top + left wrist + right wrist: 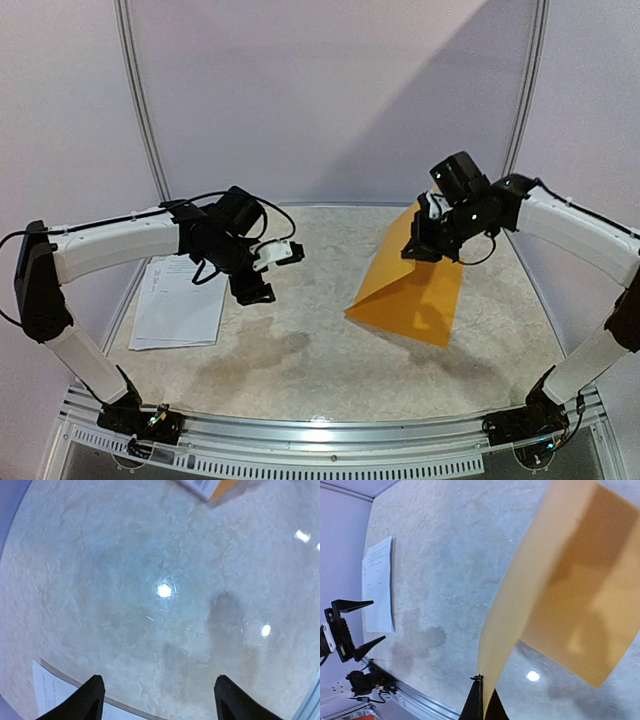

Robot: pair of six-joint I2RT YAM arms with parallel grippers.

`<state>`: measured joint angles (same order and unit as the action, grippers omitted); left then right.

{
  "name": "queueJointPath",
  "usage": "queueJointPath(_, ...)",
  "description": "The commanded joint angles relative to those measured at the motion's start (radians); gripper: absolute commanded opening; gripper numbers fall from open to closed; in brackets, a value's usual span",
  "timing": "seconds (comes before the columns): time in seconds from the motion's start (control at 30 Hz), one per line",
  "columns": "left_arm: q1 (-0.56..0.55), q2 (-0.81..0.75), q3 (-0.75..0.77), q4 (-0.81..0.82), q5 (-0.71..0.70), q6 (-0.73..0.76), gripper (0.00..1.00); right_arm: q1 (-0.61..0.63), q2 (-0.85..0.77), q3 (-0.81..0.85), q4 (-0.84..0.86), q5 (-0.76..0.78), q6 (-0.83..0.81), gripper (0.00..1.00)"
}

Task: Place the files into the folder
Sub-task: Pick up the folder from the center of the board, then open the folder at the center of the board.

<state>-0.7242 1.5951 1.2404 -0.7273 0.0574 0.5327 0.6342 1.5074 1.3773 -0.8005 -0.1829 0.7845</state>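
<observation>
At your far left, the white printed paper sheets (180,302) lie flat on the mottled beige table (300,370). Your left gripper (159,700) hovers beside them, fingers spread, empty. Your right gripper (483,707) pinches the flat orange-yellow plastic folder's (412,290) raised cover.

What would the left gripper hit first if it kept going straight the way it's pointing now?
Probably the bare table. The open left gripper looks down at empty marbled surface; the files lie off to one side and the folder farther ahead.
</observation>
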Motion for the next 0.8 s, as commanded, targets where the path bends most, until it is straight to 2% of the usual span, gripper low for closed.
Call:
queueJointPath(0.0, 0.077, 0.005, 0.017, -0.06, 0.174, -0.175, 0.78, -0.007, 0.017, 0.234, -0.576, 0.209, -0.26, 0.0)
queueJointPath(0.1, 0.085, 0.007, 0.012, -0.017, 0.139, -0.199, 0.78, 0.012, 0.054, 0.338, -0.656, 0.196, -0.306, 0.0)
queueJointPath(0.23, 0.086, 0.026, 0.017, -0.005, 0.138, -0.21, 0.78, 0.072, 0.133, 0.395, -0.671, 0.107, -0.383, 0.0)
queueJointPath(0.37, 0.092, 0.044, 0.023, -0.009, 0.133, -0.223, 0.78, 0.125, 0.276, 0.503, -0.7, 0.064, -0.439, 0.0)
queueJointPath(0.47, 0.111, 0.039, 0.021, 0.0, 0.127, -0.226, 0.78, 0.152, 0.376, 0.594, -0.661, 0.021, -0.455, 0.03)
queueJointPath(0.57, 0.139, 0.023, 0.021, 0.014, 0.132, -0.232, 0.8, 0.185, 0.458, 0.648, -0.577, -0.035, -0.459, 0.12)
queueJointPath(0.67, 0.158, 0.017, 0.018, 0.013, 0.131, -0.222, 0.8, 0.203, 0.508, 0.653, -0.428, -0.114, -0.443, 0.4)
queueJointPath(0.7, 0.164, 0.017, 0.014, 0.015, 0.13, -0.22, 0.8, 0.206, 0.517, 0.649, -0.383, -0.138, -0.436, 0.47)
queueJointPath(0.77, 0.179, 0.02, 0.009, 0.02, 0.131, -0.22, 0.81, 0.206, 0.535, 0.626, -0.297, -0.169, -0.42, 0.54)
